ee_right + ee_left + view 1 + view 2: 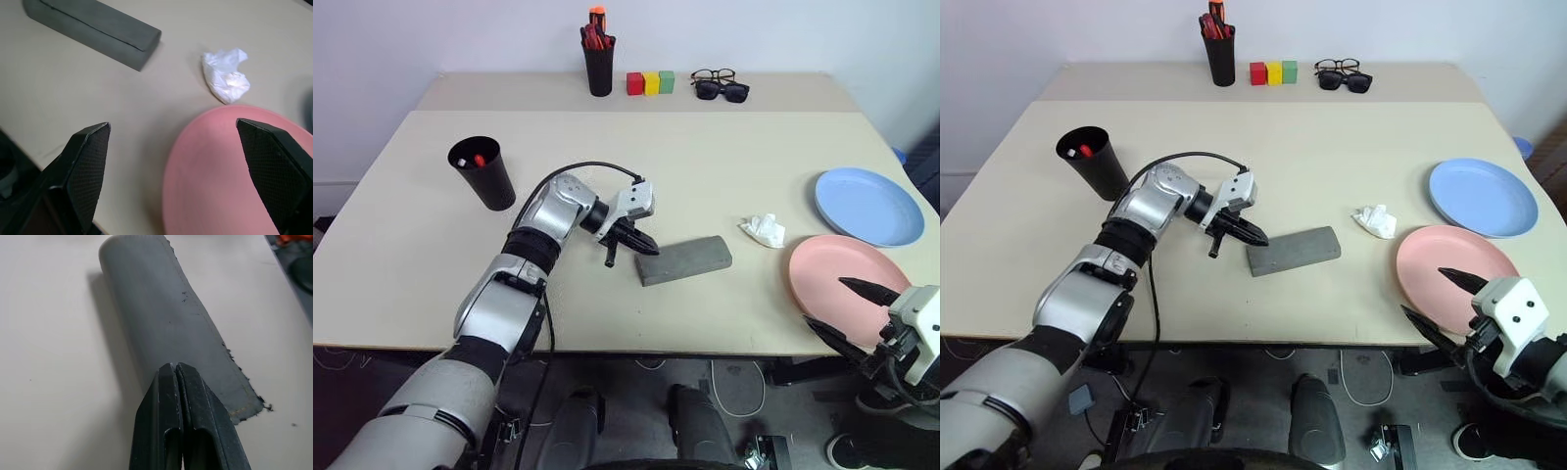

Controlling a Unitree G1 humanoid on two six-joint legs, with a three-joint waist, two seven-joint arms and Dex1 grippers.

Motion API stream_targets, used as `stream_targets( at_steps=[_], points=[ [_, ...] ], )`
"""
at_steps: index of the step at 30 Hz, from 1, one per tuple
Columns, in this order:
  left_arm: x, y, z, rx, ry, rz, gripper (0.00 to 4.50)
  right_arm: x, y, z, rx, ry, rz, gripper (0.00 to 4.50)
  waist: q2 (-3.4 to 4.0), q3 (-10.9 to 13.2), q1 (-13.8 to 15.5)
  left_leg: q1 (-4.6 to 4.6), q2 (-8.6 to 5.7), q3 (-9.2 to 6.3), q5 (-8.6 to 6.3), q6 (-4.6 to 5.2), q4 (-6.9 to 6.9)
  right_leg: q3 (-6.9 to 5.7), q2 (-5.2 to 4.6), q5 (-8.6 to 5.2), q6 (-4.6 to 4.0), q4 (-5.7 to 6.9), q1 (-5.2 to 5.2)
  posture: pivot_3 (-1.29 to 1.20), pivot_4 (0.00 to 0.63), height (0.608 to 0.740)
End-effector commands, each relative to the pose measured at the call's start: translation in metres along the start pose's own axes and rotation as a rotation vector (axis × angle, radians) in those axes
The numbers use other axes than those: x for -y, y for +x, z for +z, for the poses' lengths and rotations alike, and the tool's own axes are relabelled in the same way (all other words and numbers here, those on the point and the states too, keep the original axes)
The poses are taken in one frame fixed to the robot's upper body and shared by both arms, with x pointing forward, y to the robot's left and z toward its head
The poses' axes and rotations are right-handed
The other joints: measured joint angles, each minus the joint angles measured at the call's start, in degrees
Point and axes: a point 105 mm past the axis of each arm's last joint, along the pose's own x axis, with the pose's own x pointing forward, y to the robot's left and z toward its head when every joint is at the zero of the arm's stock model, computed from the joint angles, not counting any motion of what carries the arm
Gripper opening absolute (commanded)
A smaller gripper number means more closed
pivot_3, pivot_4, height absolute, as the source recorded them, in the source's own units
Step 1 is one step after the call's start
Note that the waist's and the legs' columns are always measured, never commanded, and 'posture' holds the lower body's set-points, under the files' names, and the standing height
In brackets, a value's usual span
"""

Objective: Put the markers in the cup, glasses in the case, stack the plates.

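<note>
— Markers (pixel 471 160): where are they seen, and how do the left fingers (pixel 639 241) stand?

— Two thin pens, one white-bodied and one red, are seen standing inside the wide black tapered plastic cup (pixel 485 176), well apart from the left fingers and beyond them on the desk (pixel 705 166). The left fingers are pressed together with nothing between them, their tips just beside the near-left end of the long grey rectangular hard case (pixel 684 259), whose lid is shut. Whether the tips touch the case cannot be told.

— And the right fingers (pixel 1432 302)?

— They are spread wide and nothing is held. The round salmon pink plate (pixel 847 282) lies flat at the desk's near edge, with one finger over its rim and the other off the rim, over bare desk. The round light blue plate (pixel 868 205) lies just beyond the pink one, the two rims close but not stacked. A crumpled white tissue (pixel 225 74) lies ahead of the right fingers, between the pink plate and the case.

— The spectacles?

— Thin black wire-framed glasses (pixel 713 75) are seen at the far edge of the desk, far from both sets of fingers, touching black sunglasses with dark lenses (pixel 722 91). Beside those sit red, yellow and green blocks (pixel 650 82) and a narrow black pen holder (pixel 599 65) with red and orange pens.
</note>
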Motion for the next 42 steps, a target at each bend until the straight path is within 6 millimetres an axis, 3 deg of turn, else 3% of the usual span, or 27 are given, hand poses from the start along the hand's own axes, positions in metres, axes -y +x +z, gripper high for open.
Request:
stream_targets(
  at_steps=[1, 5, 8, 11, 15, 27, 32, 35, 42],
  points=[
    [-0.007, -0.014, 0.055, 0.312, 0.144, 0.126, 0.01, 0.002, 0.0, -0.008, -0.017, 0.053, -0.034, 4.22, -0.02, 0.02, 0.22, -0.01, 0.0, -0.02, 0.0, 0.0, 0.0, 0.0, 0.0, 0.06, -0.09, 0.0, -0.02, 0.0, 0.15, 0.74],
    [0.016, -0.02, 0.06, 0.334, 0.211, 0.037, 0.01, -0.002, 0.006, -0.02, -0.026, 0.128, -0.033, 4.22, 0.06, -0.03, -0.16, -0.02, 0.0, -0.02, 0.0, 0.0, -0.02, 0.0, 0.02, 0.13, -0.22, 0.01, -0.06, 0.0, 0.15, 0.74],
    [0.047, -0.028, 0.058, 0.367, 0.116, -0.162, 0.86, -0.002, 0.013, -0.023, -0.012, 0.166, -0.033, 4.22, 0.32, -0.18, -0.5, 0.07, 0.0, 0.03, 0.0, 0.0, -0.04, 0.03, 0.01, 0.13, -0.22, 0.02, 0.0, 0.0, 0.15, 0.74],
    [0.062, -0.028, 0.045, 0.305, 0.118, -0.218, 2.33, -0.001, 0.021, -0.025, -0.003, 0.189, -0.024, 4.22, 0.32, -0.18, -0.5, 0.1, 0.03, 0.03, 0.01, 0.01, 0.01, 0.03, 0.04, 0.11, -0.38, 0.09, 0.0, 0.0, 0.15, 0.74],
    [0.067, -0.03, 0.042, 0.282, 0.114, -0.213, 4.44, -0.001, 0.029, -0.029, -0.009, 0.195, -0.008, 4.22, 0.31, -0.17, -0.13, 0.08, 0.03, 0.02, 0.01, 0.01, 0.09, 0.03, 0.04, 0.08, -0.51, 0.08, 0.02, 0.0, 0.15, 0.74],
    [0.065, -0.029, 0.048, 0.288, 0.161, -0.13, 4.48, -0.002, 0.043, -0.044, -0.028, 0.287, 0.036, 4.22, 0.31, -0.18, -0.29, 0.09, 0.02, 0.01, 0.01, 0.01, 0.05, 0.03, 0.04, 0.08, -0.49, 0.06, 0.02, 0.0, 0.15, 0.74],
    [0.06, -0.032, 0.05, 0.296, 0.161, -0.098, 4.5, 0.003, 0.045, -0.045, -0.026, 0.313, 0.035, 1.83, 0.31, -0.18, -0.24, 0.08, 0.02, 0.01, 0.01, 0.01, 0.03, 0.03, 0.04, 0.08, -0.48, 0.06, 0.01, 0.0, 0.15, 0.74],
    [0.059, -0.032, 0.05, 0.296, 0.165, -0.082, 4.5, 0.006, 0.045, -0.043, -0.03, 0.286, 0.028, 0.16, 0.29, -0.19, -0.36, 0.08, 0.02, 0.01, 0.01, 0.01, 0.02, 0.03, 0.04, 0.11, -0.42, 0.05, 0.02, 0.0, 0.15, 0.74],
    [0.058, -0.029, 0.051, 0.306, 0.163, -0.066, 4.5, 0.009, 0.044, -0.035, -0.034, 0.208, 0.022, 0.03, 0.25, -0.22, -0.31, 0.1, 0.02, 0.02, 0.01, 0.01, 0.08, 0.03, 0.04, 0.09, -0.49, 0.06, 0.05, 0.0, 0.15, 0.74]
  ],
)
